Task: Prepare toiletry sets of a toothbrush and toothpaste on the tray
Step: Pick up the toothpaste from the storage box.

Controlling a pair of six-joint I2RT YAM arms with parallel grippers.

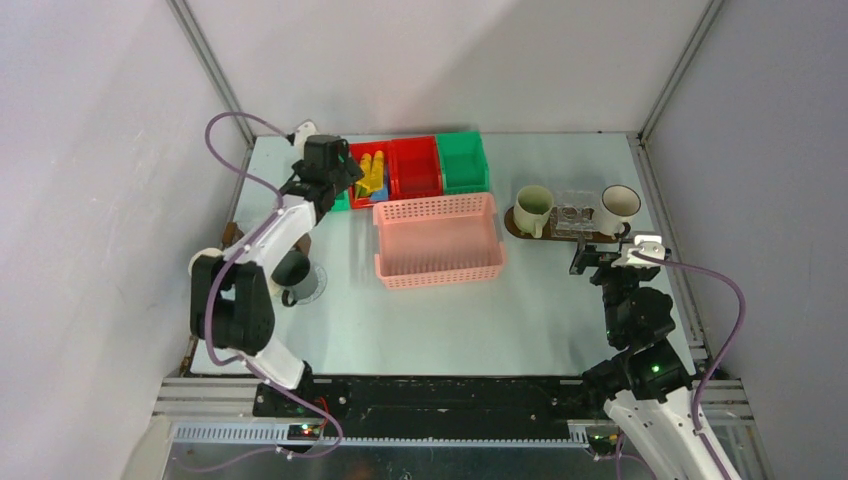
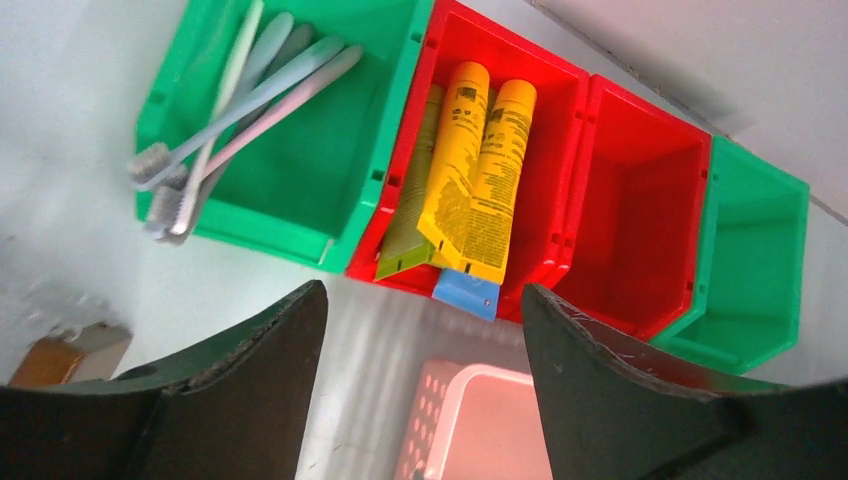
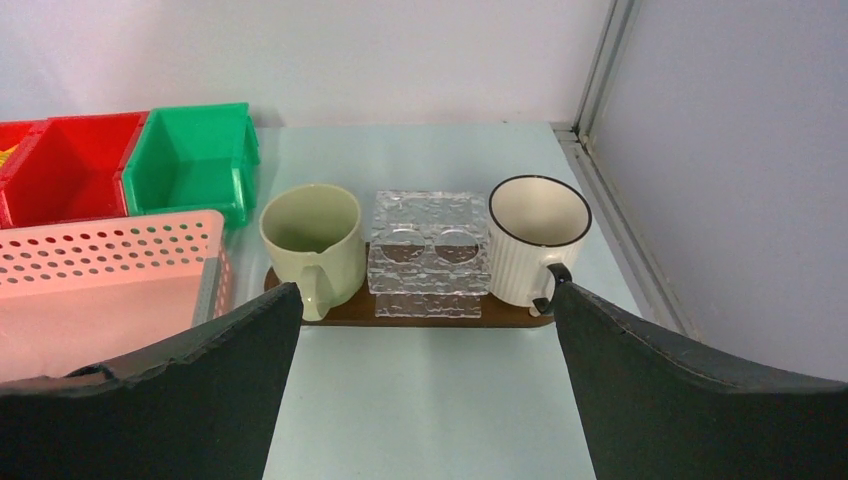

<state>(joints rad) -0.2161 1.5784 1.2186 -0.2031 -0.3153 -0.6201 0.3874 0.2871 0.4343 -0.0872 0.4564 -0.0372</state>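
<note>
At the far right of the pale blue-green table (image 1: pixel 450 320), a flat dark brown oval wooden tray (image 3: pixel 352 305), lying crosswise near the right wall. On its left end, a pale green ceramic mug (image 3: pixel 312 240), upright, handle toward the arms. On its right end, a white ribbed ceramic mug with a dark rim (image 3: pixel 538 245), also upright, dark handle toward the arms. Between the two mugs, on the tray and just beside both, a clear patterned block with two round wells (image 3: pixel 430 255).

Across the table, thin pastel toothbrushes (image 2: pixel 250 100) piled in the leftmost green plastic bin (image 2: pixel 310 170), bristle heads hanging over its near lip. Right beside it, a red plastic bin (image 2: pixel 552 190) holding two yellow toothpaste tubes (image 2: pixel 480 170) side by side on an olive-green tube (image 2: pixel 405 225), with a blue tube end (image 2: pixel 465 293) poking over the near lip. Further right, a second red bin (image 2: pixel 640 190) and a second green bin (image 2: pixel 760 260); all four in one row along the table's far edge. At the table's left side, a dark ceramic mug (image 1: pixel 293 268) on a clear round disc (image 1: pixel 312 288), partly hidden behind the left arm.

Just in front of the bin row, a pink lattice plastic basket (image 1: pixel 438 240), between bins and tray.

Above the near end of the tube bin, the left hand (image 2: pixel 422 295), fingers spread wide, gripping nothing. Over the table in front of the tray and facing it, the right hand (image 3: pixel 425 290), fingers fully apart, gripping nothing, clear of tray and mugs.
</note>
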